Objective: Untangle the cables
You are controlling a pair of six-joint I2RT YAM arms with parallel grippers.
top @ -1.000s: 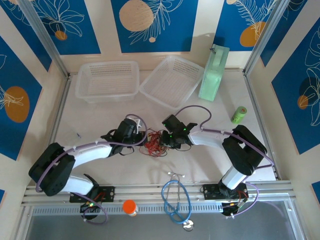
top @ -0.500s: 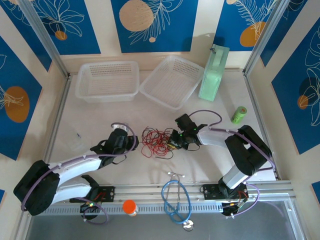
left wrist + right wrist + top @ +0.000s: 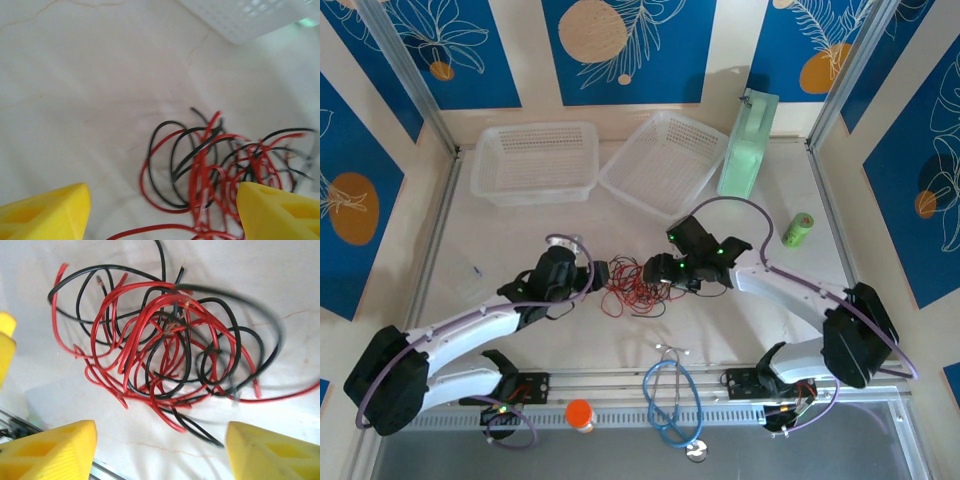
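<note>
The left gripper (image 3: 604, 272) is spread wide and pinches nothing. The right gripper (image 3: 656, 270) is spread wide too, and it holds nothing. Between the two grippers lies the messy bunch of thin red and black cables (image 3: 632, 290), flat on the white table (image 3: 520, 240) near its middle. A blue rubber stethoscope (image 3: 670, 400) lies at the near edge. Two see-through plastic baskets (image 3: 485, 165) sit side by side at the far side, with a pale green case (image 3: 748, 145) next to them.
</note>
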